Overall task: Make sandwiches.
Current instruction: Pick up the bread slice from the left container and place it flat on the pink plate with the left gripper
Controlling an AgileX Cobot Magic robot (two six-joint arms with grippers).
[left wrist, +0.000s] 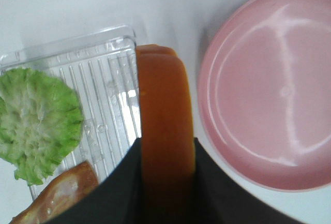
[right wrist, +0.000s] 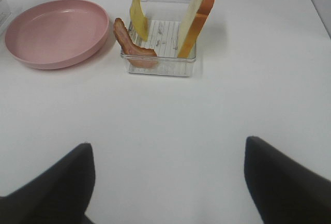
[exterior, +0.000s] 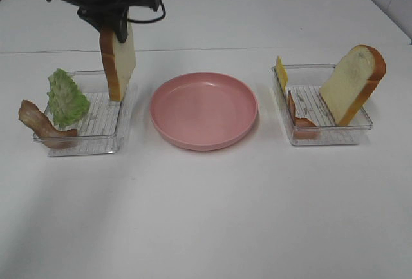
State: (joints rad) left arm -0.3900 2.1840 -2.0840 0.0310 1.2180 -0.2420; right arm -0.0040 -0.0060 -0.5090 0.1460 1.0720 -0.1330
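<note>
The left tool (exterior: 114, 29) grips a bread slice (exterior: 118, 60) by its top, upright over the left tray (exterior: 96, 138). Below that tool, on its side away from the pink plate (exterior: 204, 108), a lettuce leaf (exterior: 66, 98) and a bacon strip (exterior: 38, 124) lean in the same tray. The right tool (right wrist: 168, 182) stands wide, holding nothing, over the worktop (right wrist: 170, 115). Ahead of it the right tray (right wrist: 160, 68) holds a second bacon strip (right wrist: 129, 43), a cheese square (right wrist: 138, 13) and a second bread slice (right wrist: 195, 17).

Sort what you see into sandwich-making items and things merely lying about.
Sandwich items: held bread slice, lettuce leaf, left bacon strip, cheese square, right bacon strip, leaning bread slice.
Lying about: pink plate, left tray, right tray.
</note>
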